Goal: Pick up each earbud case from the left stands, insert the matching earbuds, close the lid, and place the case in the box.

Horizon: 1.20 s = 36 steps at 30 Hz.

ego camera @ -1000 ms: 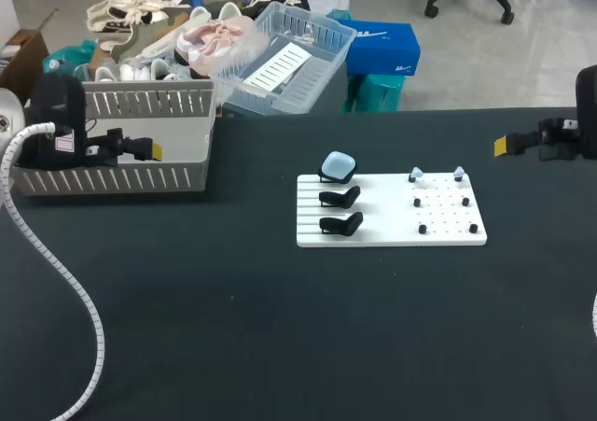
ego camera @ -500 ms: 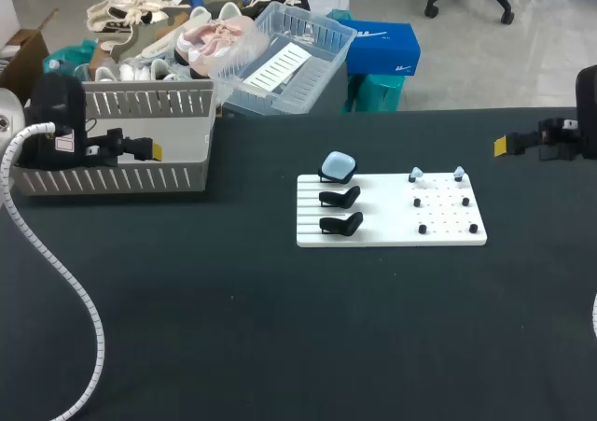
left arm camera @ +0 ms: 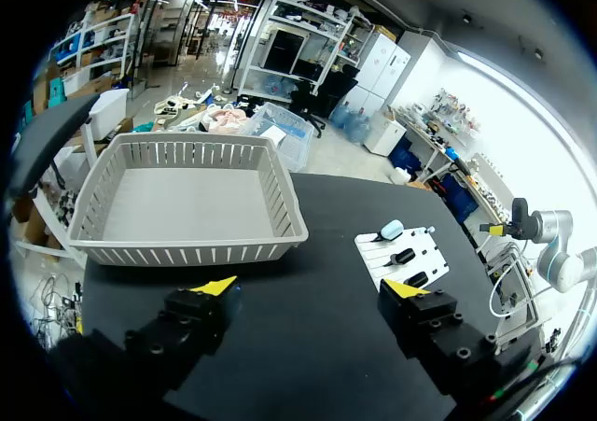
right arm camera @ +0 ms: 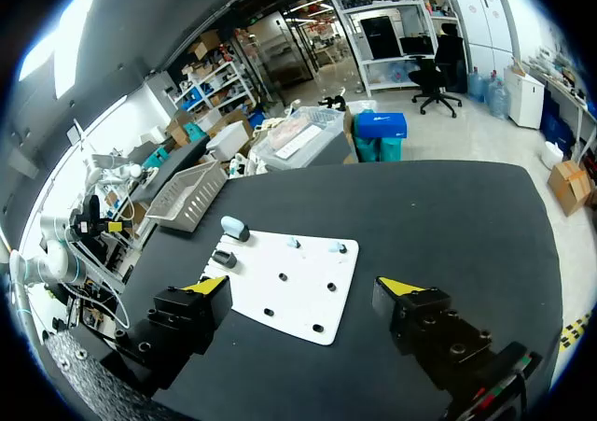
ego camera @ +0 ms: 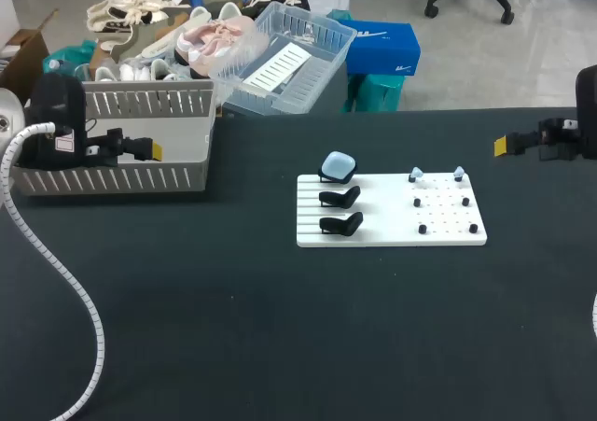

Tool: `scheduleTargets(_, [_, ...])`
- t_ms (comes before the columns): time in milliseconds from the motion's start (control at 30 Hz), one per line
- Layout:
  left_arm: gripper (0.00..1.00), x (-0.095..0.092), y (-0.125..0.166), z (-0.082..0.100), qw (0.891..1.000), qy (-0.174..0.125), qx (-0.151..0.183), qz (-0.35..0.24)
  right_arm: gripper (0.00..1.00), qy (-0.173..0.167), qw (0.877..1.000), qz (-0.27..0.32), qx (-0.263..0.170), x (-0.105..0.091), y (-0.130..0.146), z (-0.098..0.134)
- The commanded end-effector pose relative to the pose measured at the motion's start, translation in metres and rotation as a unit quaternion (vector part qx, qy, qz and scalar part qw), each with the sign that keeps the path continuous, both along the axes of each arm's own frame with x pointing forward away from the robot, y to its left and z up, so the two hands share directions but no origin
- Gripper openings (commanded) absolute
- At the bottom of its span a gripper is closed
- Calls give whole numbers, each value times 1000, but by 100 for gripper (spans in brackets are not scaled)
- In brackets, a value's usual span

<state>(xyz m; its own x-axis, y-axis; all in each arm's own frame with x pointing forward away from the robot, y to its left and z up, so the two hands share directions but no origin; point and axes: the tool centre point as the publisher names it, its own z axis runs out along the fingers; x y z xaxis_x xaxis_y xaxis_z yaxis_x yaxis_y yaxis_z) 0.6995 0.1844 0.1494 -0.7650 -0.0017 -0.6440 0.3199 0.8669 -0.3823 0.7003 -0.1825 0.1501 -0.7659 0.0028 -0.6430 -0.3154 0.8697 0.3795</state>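
Sitting on the rearmost stand of the white board (ego camera: 392, 236), mid-frame: light-blue earbud case (ego camera: 338, 167). Left gripper (left arm camera: 311, 288) and right gripper (right arm camera: 300, 286) both spread apart, far left and far right.

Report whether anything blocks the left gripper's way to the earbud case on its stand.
Nothing visible does. In the left wrist view, only bare table lies between the open left gripper and the earbud case on the white board. The grey basket sits ahead, off to one side of that line.
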Motion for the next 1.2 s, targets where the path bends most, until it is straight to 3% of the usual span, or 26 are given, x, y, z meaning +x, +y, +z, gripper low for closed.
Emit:
scheduleTargets(33, [100,0,0,1,1000,1,1,0,100,0,1000,2,1,0,-1,0])
scheduleTargets(867, [100,1,0,1,1000,2,0,-9,100,0,1000,2,1,0,-1,0])
scheduleTargets(1200, [100,11,-6,15,993,-50,11,-105,100,0,1000,2,1,0,-1,0])
